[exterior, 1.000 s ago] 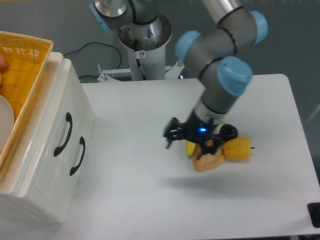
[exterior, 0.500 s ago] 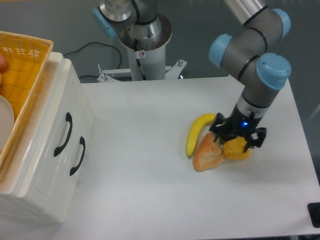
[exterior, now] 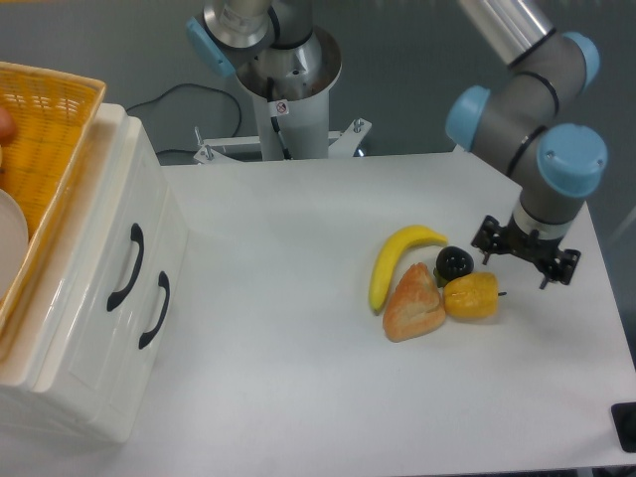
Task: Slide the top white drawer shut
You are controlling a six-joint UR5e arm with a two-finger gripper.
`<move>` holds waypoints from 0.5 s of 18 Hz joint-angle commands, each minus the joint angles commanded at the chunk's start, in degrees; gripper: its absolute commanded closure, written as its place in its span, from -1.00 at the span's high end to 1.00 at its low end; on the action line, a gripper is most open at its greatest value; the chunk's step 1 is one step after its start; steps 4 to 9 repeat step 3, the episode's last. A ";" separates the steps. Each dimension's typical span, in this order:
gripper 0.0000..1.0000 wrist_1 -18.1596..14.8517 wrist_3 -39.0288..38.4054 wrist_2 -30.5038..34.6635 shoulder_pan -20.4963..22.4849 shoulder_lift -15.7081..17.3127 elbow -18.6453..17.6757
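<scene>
The top white drawer is the upper front panel of the white drawer unit at the left, marked by a dark curved handle. Its front looks flush with the lower drawer, which has its own dark handle. My gripper hovers far off at the right side of the table, just right of a pile of fruit. Its fingers point down, spread apart, with nothing between them.
A yellow wicker basket sits on top of the drawer unit. A banana, a piece of bread, a black fruit and a yellow pepper lie clustered right of the table's centre. The robot base stands at the back.
The arm has swept from left of the fruit, over it, to the table's right side. The fruit pile and drawers have not moved.
</scene>
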 joint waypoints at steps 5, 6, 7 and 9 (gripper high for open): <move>1.00 0.00 4.94 -0.09 0.09 0.09 0.00; 1.00 0.00 4.94 -0.09 0.09 0.09 0.00; 1.00 0.00 4.94 -0.09 0.09 0.09 0.00; 1.00 0.00 4.94 -0.09 0.09 0.09 0.00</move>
